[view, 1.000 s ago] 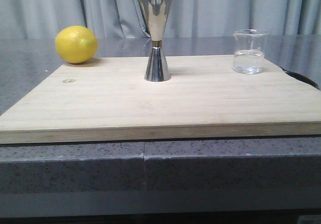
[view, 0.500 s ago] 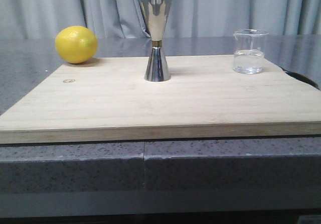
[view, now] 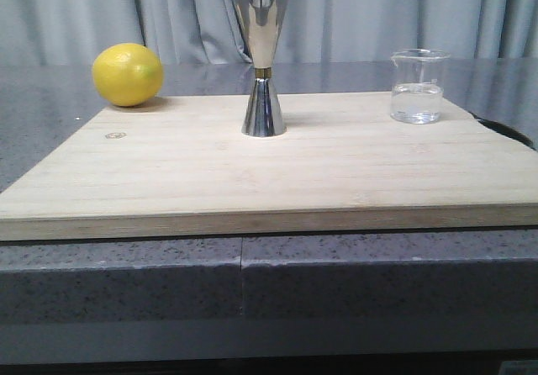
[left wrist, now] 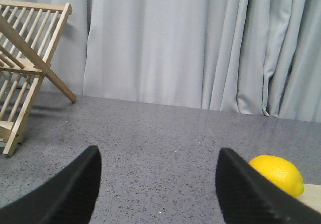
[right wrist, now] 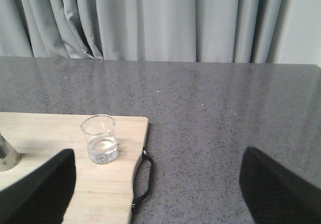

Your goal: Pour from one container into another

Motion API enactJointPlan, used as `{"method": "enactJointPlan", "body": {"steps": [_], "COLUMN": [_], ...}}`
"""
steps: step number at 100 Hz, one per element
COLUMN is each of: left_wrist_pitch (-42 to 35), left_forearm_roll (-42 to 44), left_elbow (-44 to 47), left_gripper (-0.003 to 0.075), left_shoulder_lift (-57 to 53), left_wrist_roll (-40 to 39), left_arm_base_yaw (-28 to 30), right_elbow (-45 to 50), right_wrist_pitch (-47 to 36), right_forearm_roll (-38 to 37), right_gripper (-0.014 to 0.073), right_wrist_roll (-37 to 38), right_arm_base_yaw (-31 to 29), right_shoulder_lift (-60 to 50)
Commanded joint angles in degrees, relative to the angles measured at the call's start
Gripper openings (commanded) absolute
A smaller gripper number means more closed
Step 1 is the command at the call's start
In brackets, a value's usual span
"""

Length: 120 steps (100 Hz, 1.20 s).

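Note:
A small clear glass beaker (view: pixel 418 87) holding some clear liquid stands upright at the back right of the wooden cutting board (view: pixel 269 173). The shiny steel hourglass jigger (view: pixel 262 64) stands upright at the board's back middle. Neither arm shows in the front view. In the right wrist view the beaker (right wrist: pixel 100 139) sits ahead of my right gripper (right wrist: pixel 158 156), which is open and empty, and only the jigger's base (right wrist: pixel 7 156) shows at the frame edge. My left gripper (left wrist: pixel 158 156) is open over bare countertop, well away from both containers.
A yellow lemon (view: pixel 128 74) lies at the board's back left corner, also seen as the lemon (left wrist: pixel 277 174) in the left wrist view. A wooden dish rack (left wrist: pixel 27 63) stands on the grey counter. The board's black handle (right wrist: pixel 143 181) juts from its right edge. Grey curtains hang behind.

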Motion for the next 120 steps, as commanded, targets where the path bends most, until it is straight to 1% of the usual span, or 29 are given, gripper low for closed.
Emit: {"method": "enactJointPlan", "body": {"steps": [1,20,31,44,61,75,79,83,86,98,102,112,116,120], "left_wrist_pitch": [-0.9,14.7,18.1,21.2,31.2,39.7,40.9,40.7,40.0,33.8,31.5,27.0,25.5,24.2], "left_forearm_roll": [-0.8,-1.3,-1.7,-1.8,-4.1,-6.7,-7.6,-8.2,-8.8,-11.5,-13.7,-22.6,-27.8,-33.8], "left_elbow": [-3.3,-10.8,-14.6,-18.1,-23.8,-29.4,-31.0,-31.6,-31.7,-31.4,-31.2,-30.8,-30.5,-30.1], "left_gripper": [0.0437,0.0437,0.0437,0.0437,0.0437,0.0437,0.0437,0.0437,0.0437,0.0437,0.0437,0.0437,0.0437,0.0437], "left_shoulder_lift": [1.1,5.2,8.5,13.3,21.0,27.5,29.8,31.3,32.4,37.0,38.4,41.7,43.2,44.3], "left_wrist_roll": [0.2,7.6,8.1,9.7,10.4,10.4,10.5,11.2,13.6,19.8,22.3,32.4,36.4,42.1], "left_arm_base_yaw": [-0.3,-0.5,-2.8,-7.9,-13.8,-16.1,-16.4,-16.4,-16.4,-16.4,-16.4,-16.4,-16.4,-16.4], "right_elbow": [-1.9,-2.0,-2.0,-2.0,-2.0,-2.0,-2.0,-2.0,-2.0,-2.0,-2.0,-2.0,-2.0,-2.0], "right_wrist_pitch": [-4.2,-2.9,-2.9,-2.9,-2.9,-2.9,-2.9,-2.9,-2.9,-2.9,-2.9,-2.9,-2.9,-2.9], "right_forearm_roll": [0.2,0.2,0.2,0.2,0.2,0.2,0.2,0.2,0.2,0.2,0.2,0.2,0.2,0.2], "right_gripper": [0.0603,0.0603,0.0603,0.0603,0.0603,0.0603,0.0603,0.0603,0.0603,0.0603,0.0603,0.0603,0.0603,0.0603], "right_wrist_roll": [-0.4,-0.4,-0.4,-0.4,-0.4,-0.4,-0.4,-0.4,-0.4,-0.4,-0.4,-0.4,-0.4,-0.4], "right_arm_base_yaw": [0.0,0.0,0.0,0.0,0.0,0.0,0.0,0.0,0.0,0.0,0.0,0.0,0.0,0.0], "right_shoulder_lift": [1.1,2.3,3.3,4.1,4.3,4.3,4.3,4.3,4.3,4.3,4.3,4.3,4.3,4.3]}}
